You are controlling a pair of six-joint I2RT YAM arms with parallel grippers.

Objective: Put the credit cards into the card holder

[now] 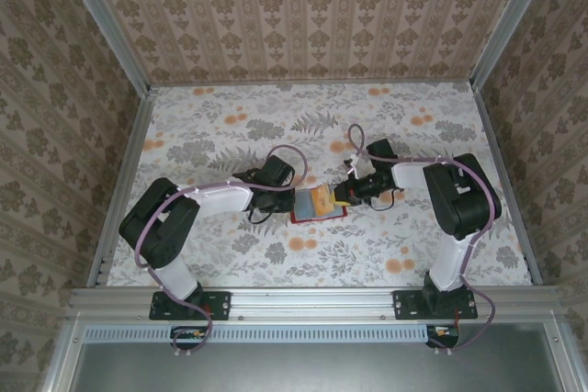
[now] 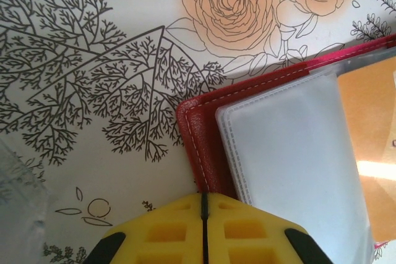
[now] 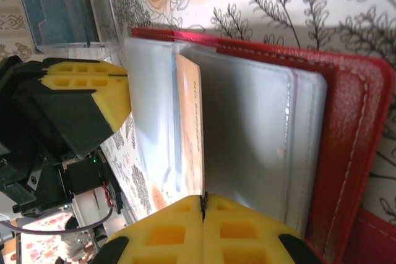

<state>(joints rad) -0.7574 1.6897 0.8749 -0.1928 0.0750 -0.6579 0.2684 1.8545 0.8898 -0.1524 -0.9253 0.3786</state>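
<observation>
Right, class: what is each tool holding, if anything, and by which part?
The right tool pinches the orange card by its near edge. The left tool is shut at the edge of the red card holder, apparently gripping it.

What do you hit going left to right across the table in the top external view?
Left arm's elbow → left pincer → card holder → right pincer → right arm's elbow.
</observation>
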